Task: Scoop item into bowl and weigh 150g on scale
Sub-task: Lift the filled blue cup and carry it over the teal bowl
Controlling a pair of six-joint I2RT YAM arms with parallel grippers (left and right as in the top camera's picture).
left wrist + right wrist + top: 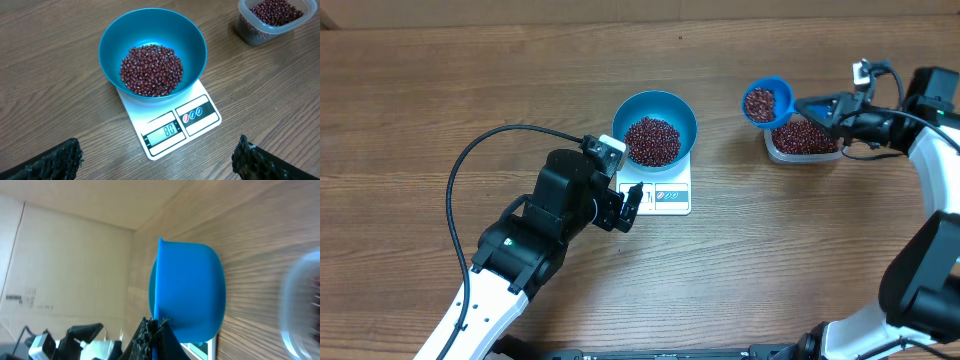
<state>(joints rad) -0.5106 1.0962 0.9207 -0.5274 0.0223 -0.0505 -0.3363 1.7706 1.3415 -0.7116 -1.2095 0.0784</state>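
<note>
One scoop (780, 92): loaded with beans (759, 103), handle clamped in the right gripper (832, 108), at the tub's (772, 152) left end.
Bowl (655, 128): part-filled, on the scale (665, 198), leftward of the scoop (handle points away).
Left gripper (626, 206): spread wide, empty, beside the scale.

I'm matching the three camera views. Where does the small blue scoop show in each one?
Overhead: scoop, upper right, held by the right pincer, beside the clear tub.
Left wrist: not in it; tub at top right.
Right wrist: scoop fills the centre, close up.
Shared landmark: the tub, probably the blur at right wrist's right edge.
</note>
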